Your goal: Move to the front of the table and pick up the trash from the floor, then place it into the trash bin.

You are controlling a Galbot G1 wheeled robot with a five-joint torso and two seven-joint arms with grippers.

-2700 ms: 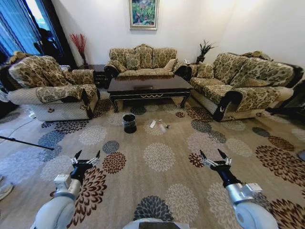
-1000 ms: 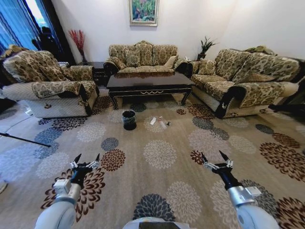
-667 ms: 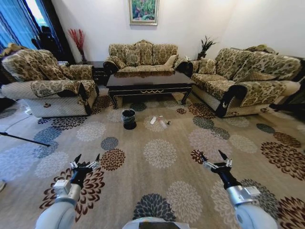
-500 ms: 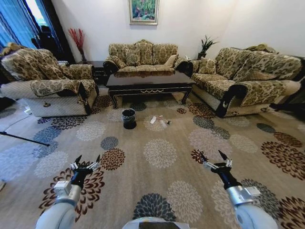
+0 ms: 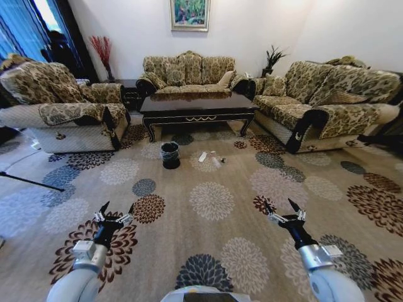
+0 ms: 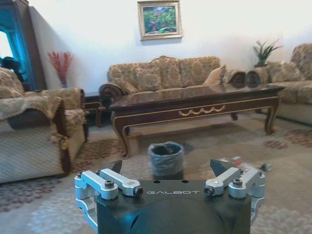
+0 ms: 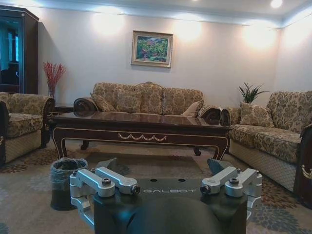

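The dark wood table (image 5: 195,106) stands at the far middle of the room, with the floor's medallion carpet (image 5: 189,234) stretching between it and me. In front of it sits the black trash bin (image 5: 170,155). To its right lies the trash: a white wrapper (image 5: 202,157), a clear bottle (image 5: 216,162) and a tiny dark bit (image 5: 223,160). My left gripper (image 5: 117,207) and right gripper (image 5: 279,205) hang open and empty low over the near carpet, far from the trash. The left wrist view has the left gripper (image 6: 167,168), bin (image 6: 166,157) and table (image 6: 195,100); the right wrist view has the right gripper (image 7: 163,165), bin (image 7: 66,180) and table (image 7: 141,126).
Patterned sofas ring the table: one on the left (image 5: 56,113), one behind (image 5: 189,74), one on the right (image 5: 327,104). A thin dark pole (image 5: 31,182) lies over the carpet at the left. Open carpet runs from me to the bin.
The whole picture has shifted slightly as the camera moved with the robot. Both grippers keep the same open pose, and the trash and bin lie where they were.
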